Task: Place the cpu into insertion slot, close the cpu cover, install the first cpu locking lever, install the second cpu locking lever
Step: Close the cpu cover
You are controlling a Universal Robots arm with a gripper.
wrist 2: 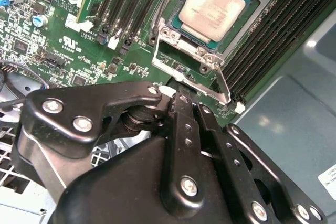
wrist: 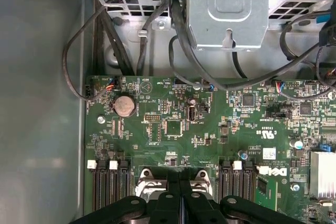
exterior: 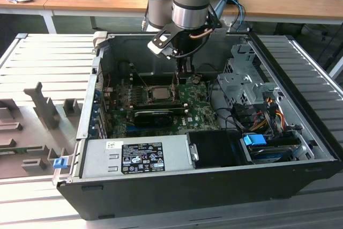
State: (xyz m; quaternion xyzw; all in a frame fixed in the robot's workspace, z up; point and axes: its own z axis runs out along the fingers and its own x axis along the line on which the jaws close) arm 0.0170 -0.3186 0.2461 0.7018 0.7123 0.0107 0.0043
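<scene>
Computer case (exterior: 177, 189) lay open on its side, circuit board (wrist: 157, 103) on its floor. The chip (wrist 2: 212, 6) sat flat in the socket (wrist 2: 167, 27) near the middle of the board. The cover frame (wrist 2: 191, 77) stood raised open at the socket's edge. The gripper (wrist: 180, 177) hung closed with its fingers together and nothing seen between them. Its tips were right at the socket's edge, over the frame; contact unclear. Memory slots (wrist 2: 131, 3) flanked the socket closely on two sides. The graphics card (exterior: 153, 115) lay just beside the socket, toward the power supply (exterior: 134, 156) along the case's front edge. A drive cage (exterior: 241, 79) and cables (wrist: 178, 30) crowded the board's edge on the exterior view's right. There was open board between the socket and that edge.
</scene>
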